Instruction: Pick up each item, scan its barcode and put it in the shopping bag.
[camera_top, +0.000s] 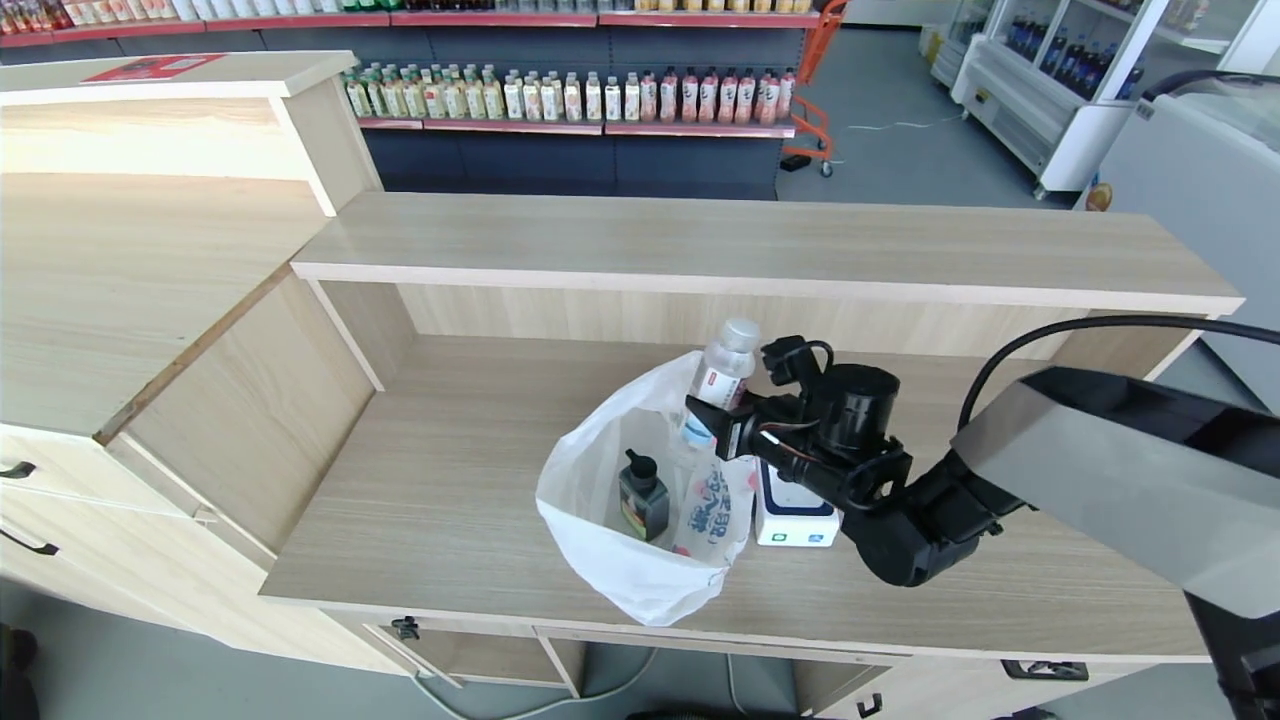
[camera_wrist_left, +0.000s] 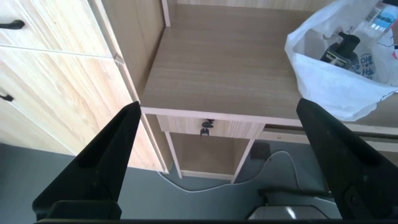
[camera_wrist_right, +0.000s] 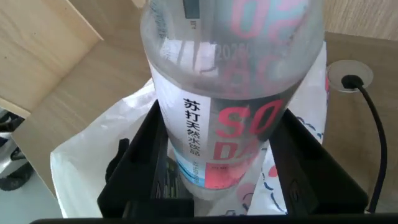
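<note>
Right pincer gripping bottle, near-upright, cap up, over bag

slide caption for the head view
Right hand holds a clear bottle above the white shopping bag on the wooden counter.

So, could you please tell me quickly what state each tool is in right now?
Left tool: open, holding nothing.
Right tool: closed on the clear bottle, over the shopping bag.

- A pale wooden counter has a raised ledge along its far side.
- Shop shelves of bottled drinks stand behind, on grey floor.
- A glass-door fridge stands far right.
</note>
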